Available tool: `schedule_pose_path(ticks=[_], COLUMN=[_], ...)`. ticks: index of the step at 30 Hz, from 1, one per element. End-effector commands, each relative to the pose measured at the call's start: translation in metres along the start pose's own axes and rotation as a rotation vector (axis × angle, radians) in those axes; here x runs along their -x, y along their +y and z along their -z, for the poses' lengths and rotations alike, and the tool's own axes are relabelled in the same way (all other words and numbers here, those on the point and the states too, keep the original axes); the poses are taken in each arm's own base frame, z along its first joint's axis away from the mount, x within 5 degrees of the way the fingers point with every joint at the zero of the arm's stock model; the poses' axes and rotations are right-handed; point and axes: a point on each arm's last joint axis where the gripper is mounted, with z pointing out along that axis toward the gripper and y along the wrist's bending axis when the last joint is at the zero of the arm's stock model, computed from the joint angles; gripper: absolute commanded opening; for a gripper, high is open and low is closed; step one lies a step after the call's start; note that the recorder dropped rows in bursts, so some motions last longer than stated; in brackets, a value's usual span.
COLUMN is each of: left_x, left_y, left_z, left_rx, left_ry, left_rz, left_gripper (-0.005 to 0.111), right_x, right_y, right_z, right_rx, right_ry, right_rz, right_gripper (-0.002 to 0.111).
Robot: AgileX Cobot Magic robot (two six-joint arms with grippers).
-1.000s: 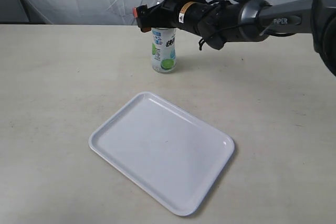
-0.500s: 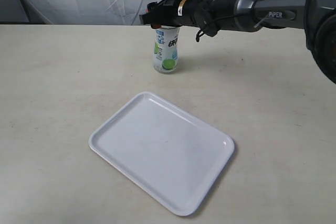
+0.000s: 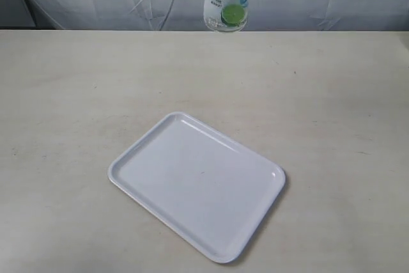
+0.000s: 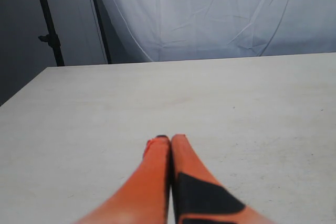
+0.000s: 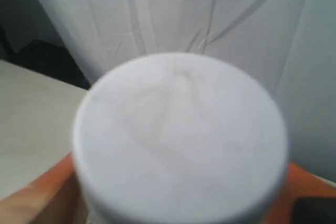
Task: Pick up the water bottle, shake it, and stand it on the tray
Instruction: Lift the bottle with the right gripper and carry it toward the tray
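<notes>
The left hand [image 4: 170,141] is pointing out over bare tabletop [image 4: 236,98], its orange fingers pressed together on nothing. The tray [image 3: 192,183] is sitting flat near the middle of the tabletop. Beyond it, the water bottle [image 3: 225,4] is hanging upright in the air, well above the far tabletop, with its top cut off by the frame. The right hand [image 5: 181,211] is clamping it around its upper body, below the white cap [image 5: 178,129], an orange finger [image 5: 310,184] showing on either side. The bottle is probably handling as light, thin-walled and slick, so gripping it gently is looking wiser than squeezing the soft labelled body hard.
</notes>
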Motion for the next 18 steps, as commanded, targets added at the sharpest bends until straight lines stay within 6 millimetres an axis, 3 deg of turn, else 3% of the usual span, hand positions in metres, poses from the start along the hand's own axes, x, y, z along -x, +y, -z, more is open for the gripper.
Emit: schedule_pose_path(ticks=[1, 3, 5, 7, 10, 12, 14, 18], left_x=[0.000, 0.000, 0.000, 0.000, 0.000, 0.000, 0.000, 0.000], left_y=[0.000, 0.000, 0.000, 0.000, 0.000, 0.000, 0.000, 0.000], left_z=[0.000, 0.000, 0.000, 0.000, 0.000, 0.000, 0.000, 0.000], left_rx=[0.001, 0.001, 0.001, 0.001, 0.001, 0.001, 0.001, 0.001], left_ry=[-0.007, -0.007, -0.007, -0.007, -0.007, -0.007, -0.007, -0.007], left_rz=[0.001, 0.001, 0.001, 0.001, 0.001, 0.001, 0.001, 0.001], left_gripper=[0.000, 0.000, 0.000, 0.000, 0.000, 0.000, 0.000, 0.000], right_x=[-0.034, -0.080, -0.107, -0.093, -0.052, -0.048, -0.061, -0.115], right_y=[0.043, 0.069, 0.087, 0.095, 0.092, 0.089, 0.089, 0.093], right_z=[0.026, 0.024, 0.026, 0.046, 0.097, 0.107, 0.101, 0.069], right_rx=[0.126, 0.212, 0.259, 0.286, 0.324, 0.323, 0.319, 0.315], right_ry=[0.108, 0.195, 0.210, 0.134, -0.122, -0.146, -0.088, 0.107], right_rz=[0.090, 0.061, 0.110, 0.155, 0.144, 0.148, 0.157, 0.147], right_gripper=[-0.001, -0.001, -0.001, -0.001, -0.001, -0.001, -0.001, -0.001])
